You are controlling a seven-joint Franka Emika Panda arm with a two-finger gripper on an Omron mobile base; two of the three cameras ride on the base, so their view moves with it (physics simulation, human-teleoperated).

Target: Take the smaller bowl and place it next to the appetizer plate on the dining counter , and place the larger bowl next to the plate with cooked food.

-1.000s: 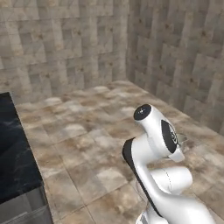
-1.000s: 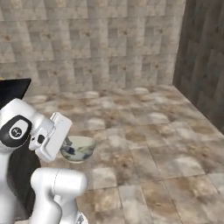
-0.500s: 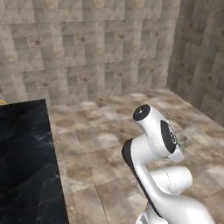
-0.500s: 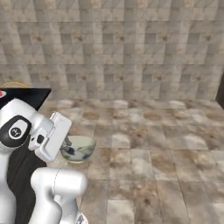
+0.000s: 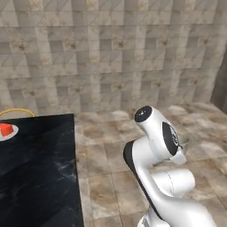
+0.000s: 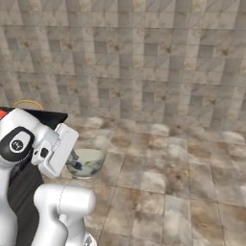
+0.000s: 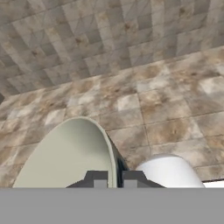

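My gripper (image 6: 73, 156) is shut on the rim of the larger bowl (image 6: 86, 162), a white bowl with a blue pattern outside and a pale inside. I carry it level above the floor. In the hand view the fingertips (image 7: 99, 178) pinch the rim of the bowl (image 7: 65, 157) at the gripper (image 7: 114, 177). The appetizer plate (image 5: 6, 132) with its red wedge sits on the black marble dining counter (image 5: 40, 168) at the far left. The smaller bowl and the plate with cooked food are out of view.
A gold stool ring (image 5: 17, 111) rises behind the counter's far edge. A stone-tiled wall (image 6: 144, 62) stands ahead, with brown tiled floor (image 6: 182, 182) between it and me. The counter's corner (image 6: 48, 115) lies left of the arm.
The whole picture has shifted as the base turned: the counter and plate have come further into the left base view. The bowl stays in my shut gripper.
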